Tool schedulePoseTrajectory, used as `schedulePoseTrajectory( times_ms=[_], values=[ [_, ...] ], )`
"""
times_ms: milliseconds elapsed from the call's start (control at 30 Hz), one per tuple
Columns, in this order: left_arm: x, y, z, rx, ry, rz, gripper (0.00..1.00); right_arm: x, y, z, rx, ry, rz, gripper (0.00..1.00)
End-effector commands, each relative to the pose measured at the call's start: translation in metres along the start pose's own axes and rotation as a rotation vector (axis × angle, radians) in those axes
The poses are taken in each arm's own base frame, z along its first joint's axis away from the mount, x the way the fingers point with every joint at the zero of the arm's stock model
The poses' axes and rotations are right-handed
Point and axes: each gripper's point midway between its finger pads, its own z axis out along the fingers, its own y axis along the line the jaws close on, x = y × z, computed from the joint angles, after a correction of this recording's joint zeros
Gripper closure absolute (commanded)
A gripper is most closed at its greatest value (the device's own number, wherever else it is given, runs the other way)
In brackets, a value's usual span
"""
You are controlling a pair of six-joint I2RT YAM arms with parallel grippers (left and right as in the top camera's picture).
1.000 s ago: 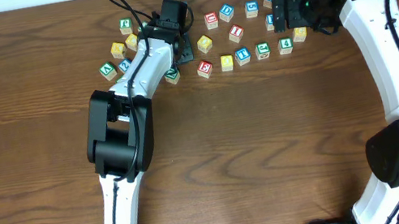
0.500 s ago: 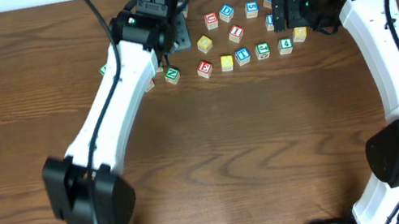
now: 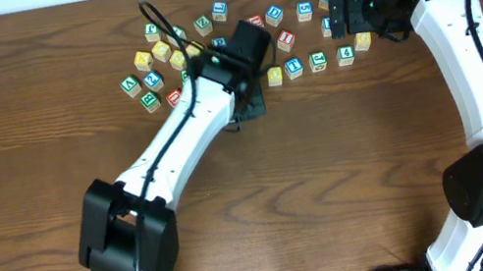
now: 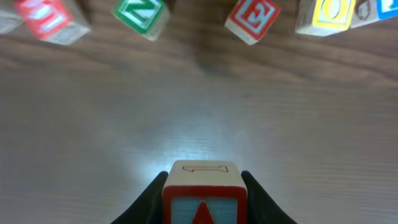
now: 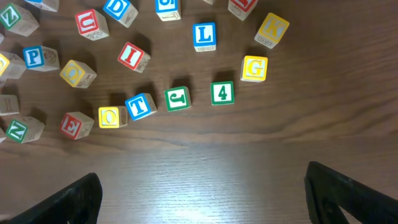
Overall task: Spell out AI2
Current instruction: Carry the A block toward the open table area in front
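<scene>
Right now my left gripper [image 4: 204, 210] is clenched on a block [image 4: 203, 179], with a black finger curving up either side of it. The block sits squarely between the jaws, close under the wrist camera, above bare table [image 4: 199, 106]. It is lifted well clear of the wood. Only the top of its front face shows, a red peak on blue. I take it for the A, though the rest is cut off. I judge it is held here because the word needs open wood clear of the pile. Ahead of the fingers, past a patch of glare, lie a green N [image 4: 142, 14], a red E [image 4: 252, 17] and a yellow O [image 4: 323, 12].

My right gripper [image 5: 211, 196] is spread wide with nothing in it, idle above its own cluster. Beyond its fingers I see the red I [image 5: 133, 56] and a green 4 [image 5: 222, 93]. I find no 2 from here.

The blocks are pale wooden cubes with painted faces and softened edges, and the held one has an outline pressed into its bare top. The table is brown and fine-grained, smooth enough to shine.
</scene>
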Motion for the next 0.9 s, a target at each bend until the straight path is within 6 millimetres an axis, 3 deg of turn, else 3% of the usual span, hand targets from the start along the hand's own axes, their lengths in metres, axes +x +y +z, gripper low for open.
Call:
schedulePoseTrajectory(
  times_ms=[0,333,700,867],
  values=[
    [0.018,0.001,0.031,0.004,0.043,-0.031,0.77,0.002,0.001,0.005,0.011,0.011,0.003,0.01],
    [0.041,0.008,0.071,0.017,0.051,-0.040,0.77,0.002,0.001,0.005,0.011,0.011,0.003,0.01],
    [0.049,0.005,0.093,0.031,0.069,-0.045,0.77,0.001,0.001,0.005,0.011,0.007,0.003,0.01],
    [0.049,0.004,0.093,0.034,0.070,-0.041,0.77,0.002,0.001,0.005,0.011,0.008,0.003,0.01]
  ],
)
